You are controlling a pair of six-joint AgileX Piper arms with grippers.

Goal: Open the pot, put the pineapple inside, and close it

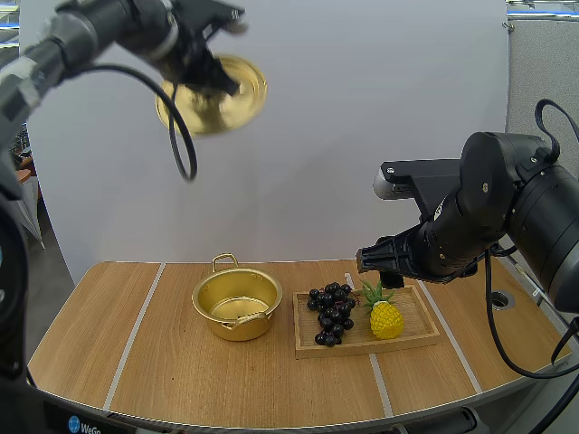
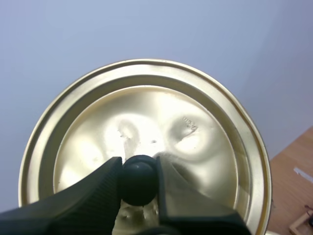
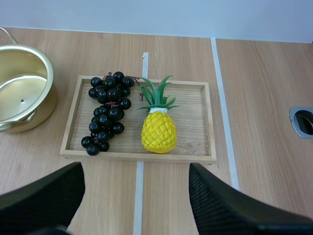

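Note:
High above the table's left side my left gripper is shut on the black knob of the golden lid, its fingertips pinching the knob against the lid. The golden pot stands open on the table. A small yellow pineapple with green leaves lies in the wooden tray. My right gripper hovers above the tray's far side, open; in the right wrist view its fingers stand wide apart over the pineapple, not touching it.
A bunch of dark grapes lies in the tray's left half, right beside the pineapple. The pot sits just left of the tray. A round metal grommet is set in the table at the right.

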